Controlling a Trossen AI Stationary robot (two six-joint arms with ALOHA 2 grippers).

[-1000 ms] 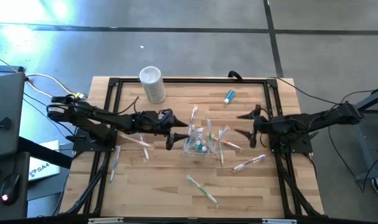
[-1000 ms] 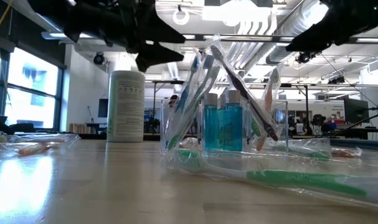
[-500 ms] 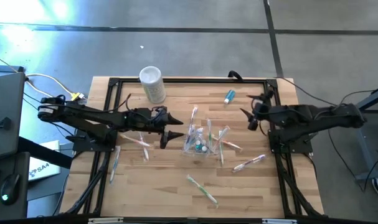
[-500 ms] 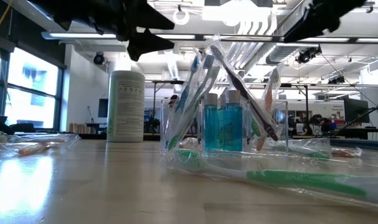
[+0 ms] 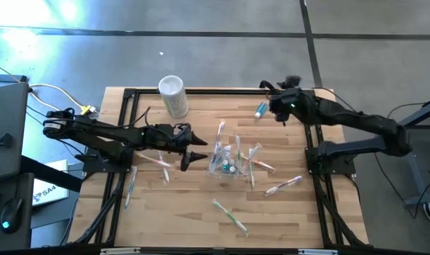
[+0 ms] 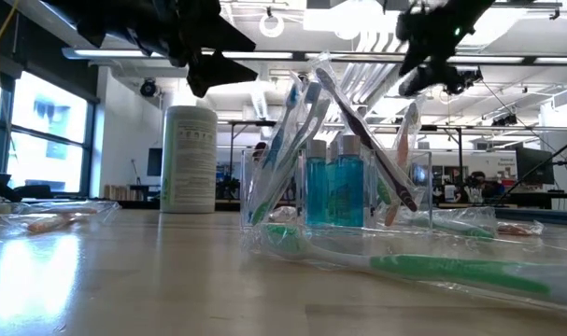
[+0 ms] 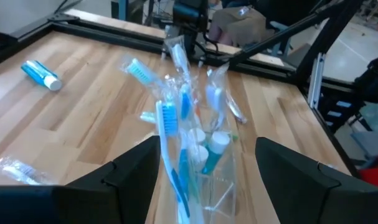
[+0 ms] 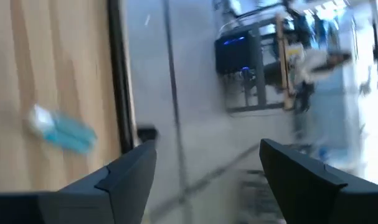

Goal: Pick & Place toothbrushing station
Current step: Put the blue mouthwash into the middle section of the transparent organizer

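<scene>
A: The right gripper (image 5: pixel 277 112) hangs with jaws spread and nothing between them, over the table's far right corner, and the loose teal toothpaste tube (image 5: pixel 261 109) lies on the wood just beside it. That looks like the reach for a pick; the next move would call for dropping over the tube and closing.

B: And the left gripper (image 5: pixel 194 147)?

A: Also open and empty, waiting just short of the clear cup (image 5: pixel 226 164), which is already packed with toothbrushes (image 7: pixel 171 127) and tubes.

B: What do the views add?

A: The right wrist view shows the tube lying clear of the black frame rail (image 8: pixel 116 68). The low view hides that tube but shows a green toothbrush (image 6: pixel 423 268) lying in front of the cup.
</scene>
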